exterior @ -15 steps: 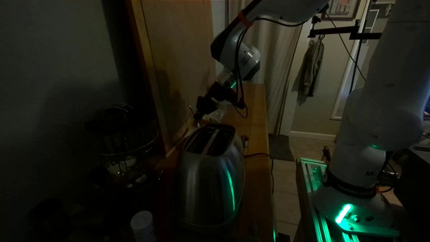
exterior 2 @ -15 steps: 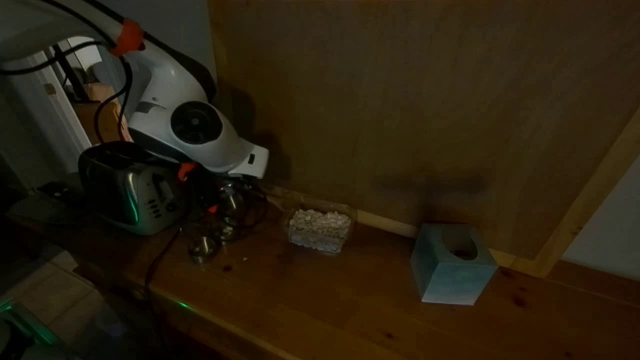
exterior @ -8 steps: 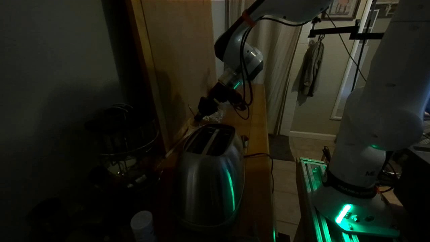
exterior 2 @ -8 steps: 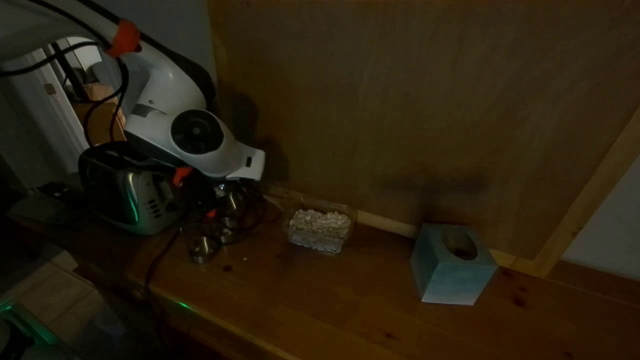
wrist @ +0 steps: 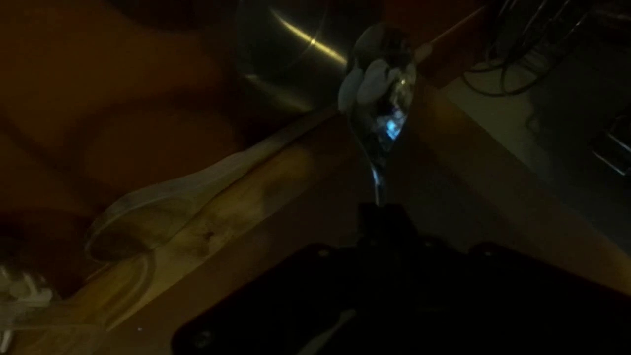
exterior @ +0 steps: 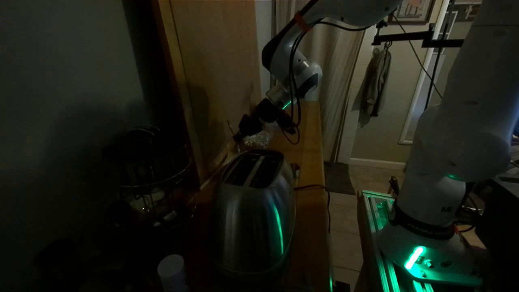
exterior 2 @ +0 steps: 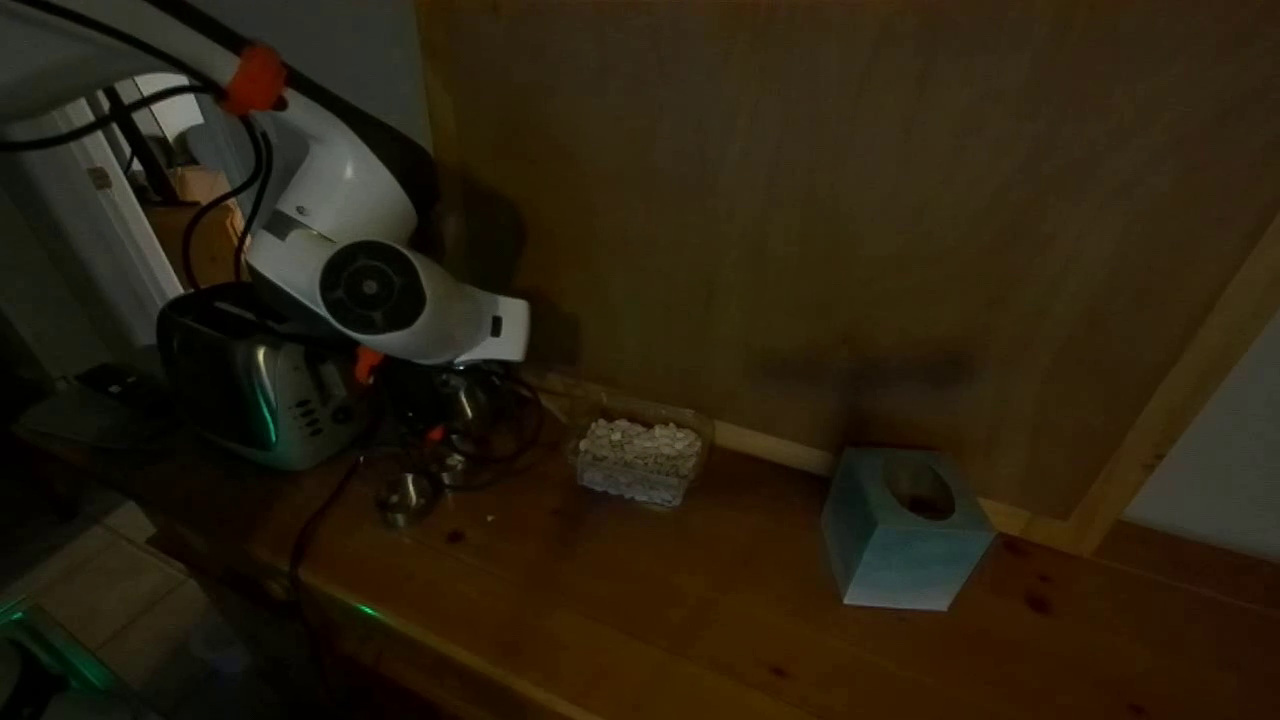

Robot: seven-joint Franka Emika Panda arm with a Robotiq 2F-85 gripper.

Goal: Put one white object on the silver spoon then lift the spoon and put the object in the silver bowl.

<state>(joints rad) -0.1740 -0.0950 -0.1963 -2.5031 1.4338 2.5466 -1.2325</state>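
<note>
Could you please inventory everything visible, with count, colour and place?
Silver spoon: one, silver, in gripper.
White pieces: at least two, white, on spoon.
Metal bowls: at least two, silver, near toaster.
Clear container: one, transparent, more white pieces inside, on table.
Spoon-like utensil: one, tan, along panel.
Toaster: one, silver, on table.
Tissue box: one, pale blue, on table.
Table: one, brown, below panel.
Panel: one, brown, beside table.
Cord: one, dark, near toaster.
Wire stand: one, dark, near toaster.
Cylinder: one, white, near toaster.
Curtain: one, pale, background.
Garment: one, grey, hanging in background.
Picture frame: one, dark, background wall.
Arm: one, white, over table.
Gripper: one, black, shut on spoon.
</note>
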